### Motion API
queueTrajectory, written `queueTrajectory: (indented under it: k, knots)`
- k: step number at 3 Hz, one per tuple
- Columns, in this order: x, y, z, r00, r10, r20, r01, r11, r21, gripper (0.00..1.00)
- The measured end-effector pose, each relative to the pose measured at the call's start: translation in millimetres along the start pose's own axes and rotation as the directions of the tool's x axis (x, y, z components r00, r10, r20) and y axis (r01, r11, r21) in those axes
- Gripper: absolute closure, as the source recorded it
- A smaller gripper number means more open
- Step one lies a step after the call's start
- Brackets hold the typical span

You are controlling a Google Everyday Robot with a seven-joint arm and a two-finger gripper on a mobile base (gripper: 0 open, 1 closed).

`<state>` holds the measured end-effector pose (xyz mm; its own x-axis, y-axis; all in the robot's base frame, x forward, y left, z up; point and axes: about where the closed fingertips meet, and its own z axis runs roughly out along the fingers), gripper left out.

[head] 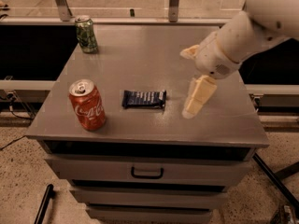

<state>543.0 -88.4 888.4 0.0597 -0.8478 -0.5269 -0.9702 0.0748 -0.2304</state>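
My gripper hangs over the right part of the grey cabinet top, open, with nothing between its cream fingers. One finger points down toward the surface, the other sticks out to the left, higher up. The nearest thing is a dark blue snack bar, lying flat just left of the lower fingertip and apart from it. A red cola can stands upright near the front left corner. A green can stands upright at the back left.
The cabinet has a drawer with a dark handle under the top. Metal posts and a rail run behind it. A black pole leans at the floor front left.
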Motion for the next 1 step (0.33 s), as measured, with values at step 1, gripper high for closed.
queueTrajectory:
  k: [1]
  knots:
    - [9.9, 1.0, -11.2, 1.0, 0.018, -0.019, -0.018, 0.9996, 0.022, 0.0]
